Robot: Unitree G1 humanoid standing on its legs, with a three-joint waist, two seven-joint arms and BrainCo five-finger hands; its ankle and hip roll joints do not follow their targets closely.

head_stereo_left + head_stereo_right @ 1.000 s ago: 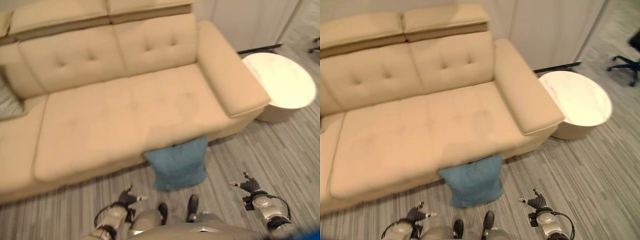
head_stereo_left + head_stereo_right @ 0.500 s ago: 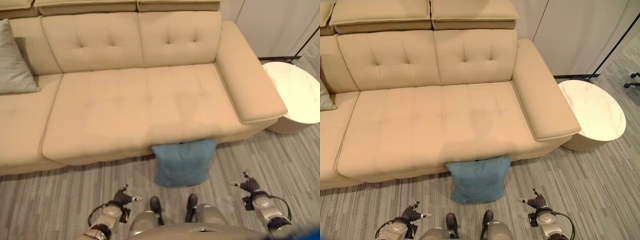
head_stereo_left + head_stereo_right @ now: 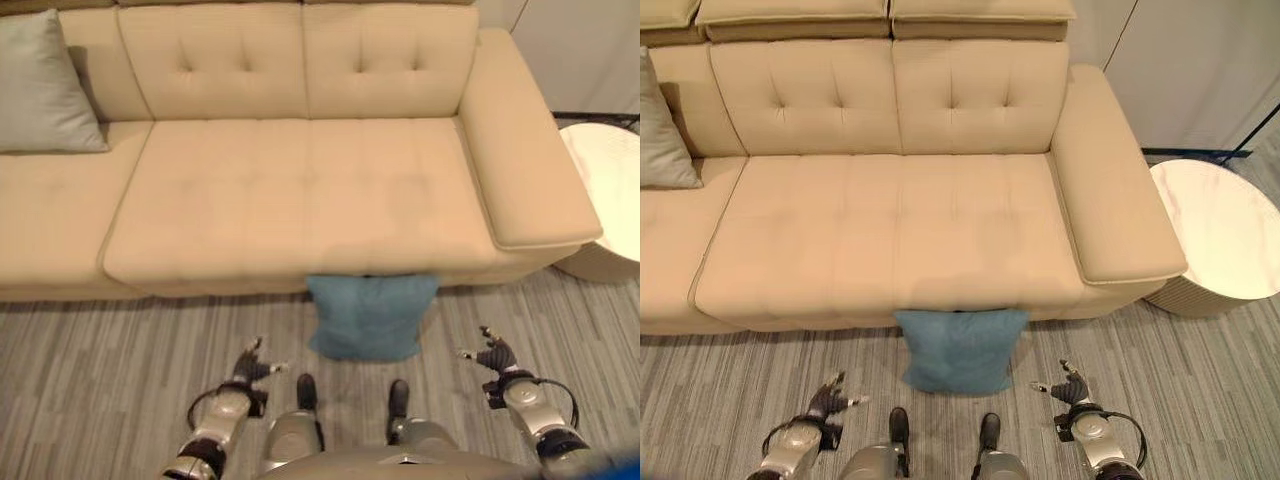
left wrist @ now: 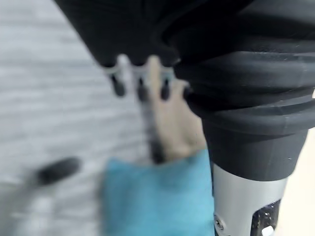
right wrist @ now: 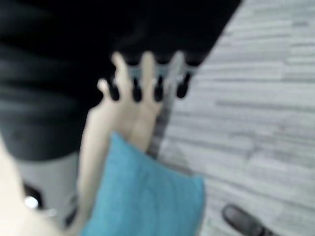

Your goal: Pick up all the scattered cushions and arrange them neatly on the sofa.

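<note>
A teal cushion (image 3: 371, 316) leans on the floor against the front of the beige sofa (image 3: 290, 190), straight ahead of me. A grey cushion (image 3: 42, 82) stands on the sofa's far left seat against the backrest. My left hand (image 3: 250, 372) hangs low at the lower left, fingers straight, holding nothing. My right hand (image 3: 493, 357) hangs low at the lower right, also open and empty. Both hands are short of the teal cushion (image 5: 142, 196), one on each side. The wrist views show the teal cushion (image 4: 157, 196) past straight fingers.
A round white side table (image 3: 1220, 235) stands right of the sofa's arm (image 3: 1110, 190). Grey striped carpet (image 3: 110, 370) covers the floor in front. A pale wall panel (image 3: 1200, 70) rises behind the table.
The whole picture has shifted: the camera swung left, bringing the grey cushion further into view and pushing the side table toward the edge. Both hands stay low and open.
</note>
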